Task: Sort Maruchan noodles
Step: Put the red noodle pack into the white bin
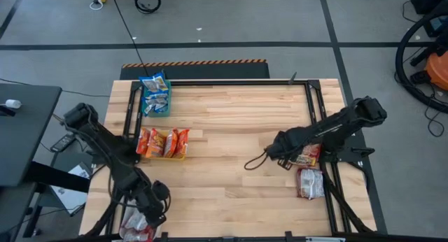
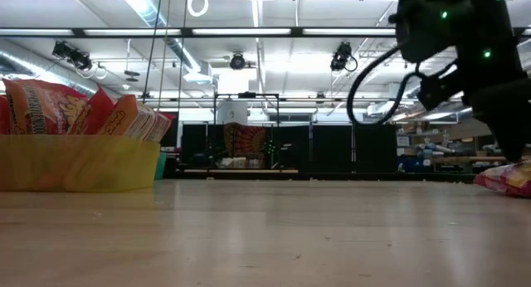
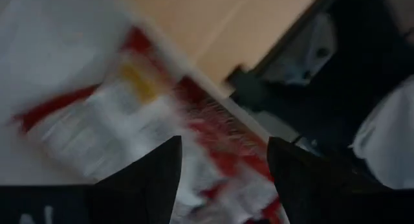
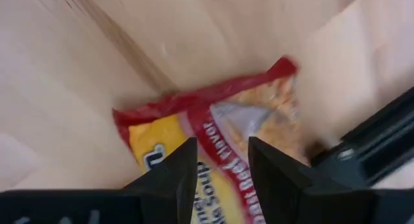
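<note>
Wooden table [image 1: 231, 130] carries three sorting spots: teal bin [image 1: 155, 102] of blue packets at the far left, yellow bin [image 2: 79, 162] of orange packets [image 1: 163, 142] mid-left, silver-white packets [image 1: 138, 226] at the near-left corner. Left gripper [image 3: 223, 160] hovers spread above those, holding nothing. Right gripper [image 4: 222, 160] hangs spread over an orange-red packet [image 4: 223, 146] at the right edge; another packet [image 1: 310, 182] lies nearby. Risk: crinkly film slips from the pinch, or fingers snag the table's black frame rail [image 4: 372, 136].
</note>
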### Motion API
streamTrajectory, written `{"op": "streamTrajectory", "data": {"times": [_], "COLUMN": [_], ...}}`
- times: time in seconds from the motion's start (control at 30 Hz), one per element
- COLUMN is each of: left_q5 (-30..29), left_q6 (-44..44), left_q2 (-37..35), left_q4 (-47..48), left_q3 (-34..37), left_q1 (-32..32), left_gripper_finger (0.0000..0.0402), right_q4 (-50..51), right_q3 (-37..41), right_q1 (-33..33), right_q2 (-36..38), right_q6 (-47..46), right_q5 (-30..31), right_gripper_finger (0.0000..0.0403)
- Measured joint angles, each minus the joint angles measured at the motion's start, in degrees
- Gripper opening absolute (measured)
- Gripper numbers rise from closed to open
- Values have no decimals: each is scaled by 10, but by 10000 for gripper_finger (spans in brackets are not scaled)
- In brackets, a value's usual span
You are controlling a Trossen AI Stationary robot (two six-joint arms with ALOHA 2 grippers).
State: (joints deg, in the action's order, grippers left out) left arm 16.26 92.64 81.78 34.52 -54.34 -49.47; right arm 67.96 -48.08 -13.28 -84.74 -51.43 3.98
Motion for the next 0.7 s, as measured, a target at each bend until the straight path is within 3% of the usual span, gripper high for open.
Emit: {"op": "streamTrajectory", "data": {"times": [0.13, 0.23, 0.33, 0.43, 0.53, 0.7], "left_q5": [-95, -124, -127, -172, -263, -438], "left_q6": [-43, -71, -92, -127, -172, -290], "left_q2": [-3, -3, -3, -3, -3, 0], "left_q4": [-1, -6, -5, -9, -30, -129], "left_q3": [-24, -31, -31, -31, -31, -31], "left_q1": [-16, -26, -33, -40, -42, -37], "left_gripper_finger": [231, 231, 231, 231, 231, 231], "right_q4": [-43, -77, -84, -86, -86, -101], "right_q3": [35, 55, 56, 46, 26, -59], "right_q1": [29, 38, 33, 25, 14, -26], "right_q2": [0, 1, 1, 1, 0, 0], "right_q6": [-24, -36, -52, -52, -40, -24], "right_q5": [-35, -51, -51, -40, -31, -8], "right_gripper_finger": [140, 129, 101, 56, 11, 8]}}
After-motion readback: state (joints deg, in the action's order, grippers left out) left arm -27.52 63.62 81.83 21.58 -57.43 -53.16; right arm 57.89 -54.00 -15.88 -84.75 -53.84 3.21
